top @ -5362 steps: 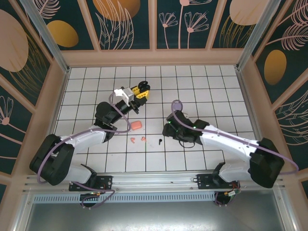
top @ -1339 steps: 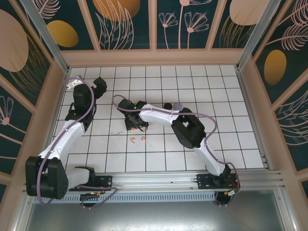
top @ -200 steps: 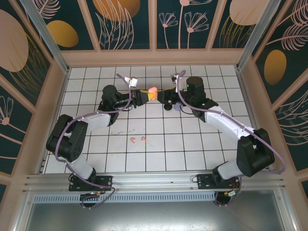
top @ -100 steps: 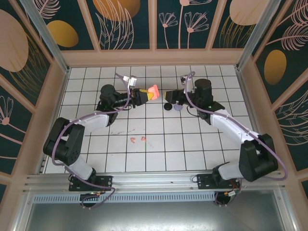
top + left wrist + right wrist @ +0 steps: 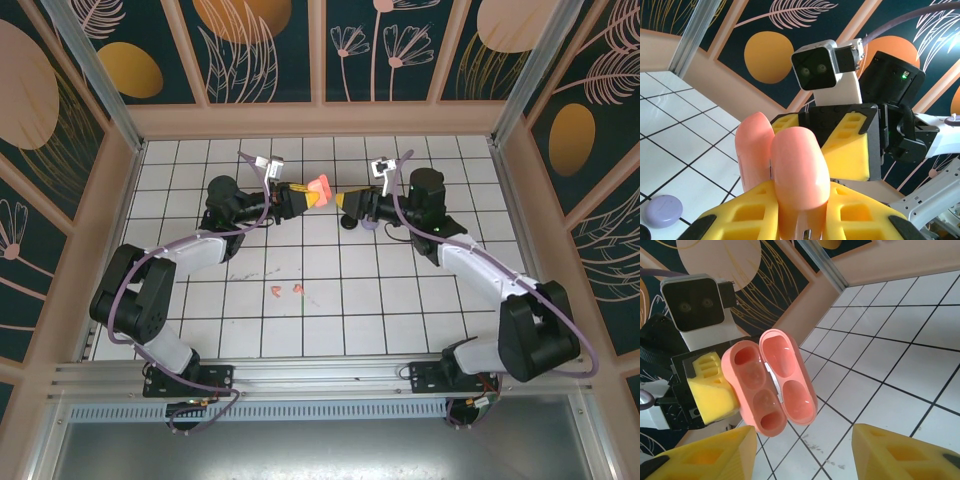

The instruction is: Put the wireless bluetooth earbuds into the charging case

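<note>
Far centre: my left gripper (image 5: 306, 195) clamps the open charging case (image 5: 318, 190), cavities facing the right gripper (image 5: 350, 203) (jaws apart, empty), I guess so earbuds (image 5: 288, 290) can go in.

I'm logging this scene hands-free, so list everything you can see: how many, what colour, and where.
charging case: one, salmon-orange, lid open, wells empty, held above the far middle of the table.
earbuds: two, salmon-orange, lying side by side on the tiles at the near middle.
lavender puck: one, on the tiles under the right arm's wrist.
black object: one, small, just left of the lavender puck.
table: one, white tiles with dark grid lines.
walls: dark teal panels with orange shapes and leaf drawings.
left gripper: yellow fingers, shut on the charging case.
right gripper: yellow fingers, open, empty, facing the case.
</note>
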